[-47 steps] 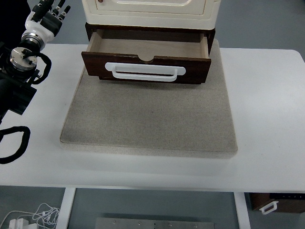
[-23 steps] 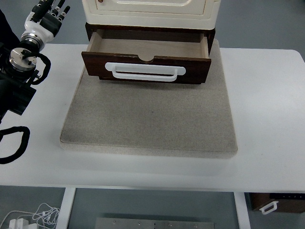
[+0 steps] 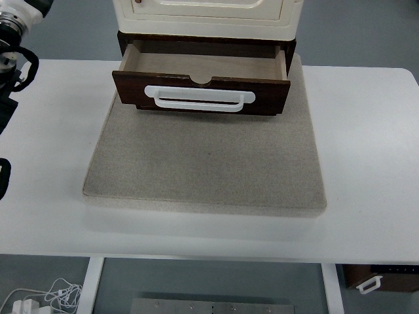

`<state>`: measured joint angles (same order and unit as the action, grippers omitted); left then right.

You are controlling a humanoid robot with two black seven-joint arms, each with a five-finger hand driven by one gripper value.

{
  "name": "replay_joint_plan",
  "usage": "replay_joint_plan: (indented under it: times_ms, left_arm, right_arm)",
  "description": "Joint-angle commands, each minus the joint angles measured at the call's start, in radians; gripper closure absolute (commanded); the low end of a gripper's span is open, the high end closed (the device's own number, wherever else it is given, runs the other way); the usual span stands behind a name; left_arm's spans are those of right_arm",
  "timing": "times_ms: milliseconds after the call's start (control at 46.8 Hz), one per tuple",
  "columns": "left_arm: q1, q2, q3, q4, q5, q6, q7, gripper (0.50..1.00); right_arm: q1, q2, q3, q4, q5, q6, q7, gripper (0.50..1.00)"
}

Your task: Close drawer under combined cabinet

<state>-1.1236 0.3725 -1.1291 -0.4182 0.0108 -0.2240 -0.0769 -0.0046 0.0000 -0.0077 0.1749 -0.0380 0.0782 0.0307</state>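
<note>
Left hand: only its wrist (image 3: 14,16) shows, far-left corner; finger state cannot be told.
Drawer (image 3: 201,82): one, pulled open under the cabinet (image 3: 204,16), far centre, empty.
Handle (image 3: 200,98): one, white, on the drawer front.
Mat (image 3: 206,160): one, grey, on the white tabletop (image 3: 366,144).
</note>
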Motion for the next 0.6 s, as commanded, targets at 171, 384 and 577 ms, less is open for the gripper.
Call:
replay_joint_plan:
  times_ms: [171, 384, 577]
  left_arm:
    - [-0.094, 0.101, 0.048, -0.065, 0.008, -0.005, 0.000, 0.500]
    - [-0.133, 0.147, 0.055, -0.172, 0.017, -0.008, 0.000, 0.500]
    - [-0.139, 0.187, 0.057, -0.326, 0.043, -0.005, 0.000, 0.500]
  right_arm:
    - [0.000, 0.000, 0.000, 0.000, 0.001, 0.000, 0.000, 0.548]
    - [0.000, 0.000, 0.000, 0.000, 0.000, 0.000, 0.000, 0.548]
    - [0.000, 0.000, 0.000, 0.000, 0.000, 0.000, 0.000, 0.548]
